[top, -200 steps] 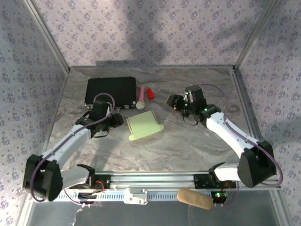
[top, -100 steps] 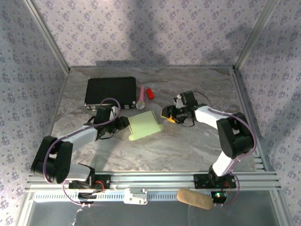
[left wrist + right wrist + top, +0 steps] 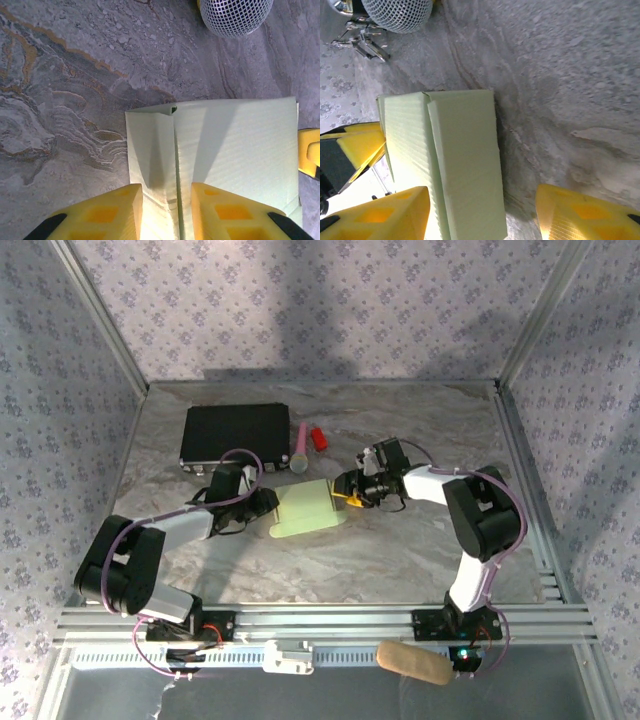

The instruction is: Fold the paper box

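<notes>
Left wrist: left tool (image 3: 167, 195) straddles the paper box (image 3: 235, 150) crease (jaws apart).

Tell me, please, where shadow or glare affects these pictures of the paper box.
Left wrist: a wedge of shadow crosses the paper box, creases sharp. Right wrist: the picture's lower-left corner washes out bright. Top external: even light, a broad soft shadow on the back wall.

Paper box (image 3: 308, 510) — left fingers (image 3: 266, 502), right fingers (image 3: 347, 499) at opposite edges
</notes>
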Motion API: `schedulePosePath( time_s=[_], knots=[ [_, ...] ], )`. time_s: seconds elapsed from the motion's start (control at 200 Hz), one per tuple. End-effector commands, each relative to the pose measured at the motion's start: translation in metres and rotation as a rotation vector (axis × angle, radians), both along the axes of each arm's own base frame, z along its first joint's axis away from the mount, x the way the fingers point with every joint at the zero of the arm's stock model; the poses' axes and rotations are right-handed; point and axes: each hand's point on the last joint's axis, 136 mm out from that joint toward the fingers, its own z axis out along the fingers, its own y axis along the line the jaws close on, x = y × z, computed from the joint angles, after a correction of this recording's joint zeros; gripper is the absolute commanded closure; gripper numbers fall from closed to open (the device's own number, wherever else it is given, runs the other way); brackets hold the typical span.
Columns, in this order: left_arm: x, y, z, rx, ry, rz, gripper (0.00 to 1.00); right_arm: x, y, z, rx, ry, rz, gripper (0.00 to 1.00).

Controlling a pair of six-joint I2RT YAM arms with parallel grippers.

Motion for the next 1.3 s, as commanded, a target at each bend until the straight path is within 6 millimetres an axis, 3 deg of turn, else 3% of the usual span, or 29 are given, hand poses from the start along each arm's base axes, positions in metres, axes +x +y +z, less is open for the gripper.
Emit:
schedulePosePath(
  time_s=[0.0,0.16,0.295,0.56,0.71,0.999,1.184,1.234,1.294],
  knots=[
    [-0.007,0.005,-0.013,0.036,0.019,-0.001,0.73,-0.001,0.011,0.007,0.056,-0.017,0.049,0.4],
    [-0.011,0.01,-0.022,0.058,0.032,0.004,0.77,-0.011,0.017,0.009,0.094,-0.003,0.078,0.31],
    [-0.014,0.013,-0.027,0.071,0.037,0.011,0.78,-0.023,0.022,0.008,0.106,-0.001,0.095,0.29],
    [-0.023,0.027,-0.038,0.122,0.057,0.025,0.81,-0.033,0.014,0.002,0.093,-0.007,0.076,0.28],
    [-0.027,0.036,-0.04,0.134,0.061,0.042,0.83,-0.036,0.03,0.01,0.148,-0.014,0.12,0.27],
    [-0.023,0.033,-0.037,0.121,0.063,0.029,0.83,-0.032,0.06,0.021,0.243,-0.014,0.125,0.3],
    [-0.021,0.033,-0.031,0.115,0.046,0.031,0.83,-0.029,0.067,0.021,0.27,-0.001,0.1,0.38],
    [-0.02,0.033,-0.026,0.107,0.034,0.036,0.81,-0.027,0.067,0.02,0.278,0.017,0.084,0.41],
    [-0.019,0.032,-0.014,0.093,0.008,0.044,0.71,-0.023,0.065,0.018,0.281,0.045,0.055,0.44]
  ],
)
